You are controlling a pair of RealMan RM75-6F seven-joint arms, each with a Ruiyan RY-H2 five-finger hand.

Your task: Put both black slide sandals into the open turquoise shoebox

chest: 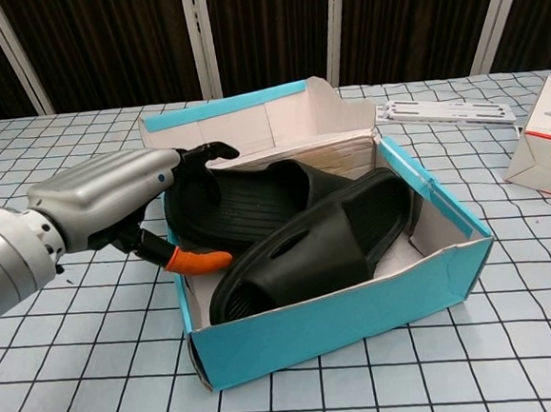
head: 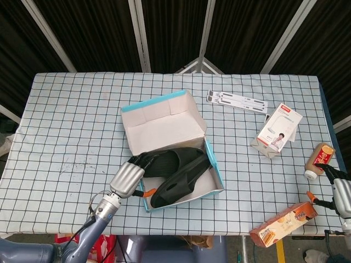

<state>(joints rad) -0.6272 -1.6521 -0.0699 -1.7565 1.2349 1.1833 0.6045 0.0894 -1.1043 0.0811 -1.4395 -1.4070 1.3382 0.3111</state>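
Both black sandals lay inside the turquoise shoebox (chest: 425,285), which sat open near the middle of the counter (head: 71,115), closer to its front edge, with its lid flap standing up at the far side. The front sandal (chest: 322,245) lay slanted across the box, its heel end toward the box's right wall. The rear sandal (chest: 246,201) lay behind it, partly under it, its heel end at the box's left wall. The left robot hand (chest: 113,202) was at that left wall, fingers (chest: 205,154) curled over the rear sandal's heel and an orange-tipped thumb (chest: 196,261) below it, so it held that sandal. The right robot hand (head: 341,193) showed only partly at the counter's right edge; I cannot tell whether it was wide or narrow. Near it stood a brown bottle (head: 318,159) and an orange packet (head: 284,223) by the front right corner. A white carton (head: 279,130) and a flat white stand (head: 237,101) lay toward the far right.
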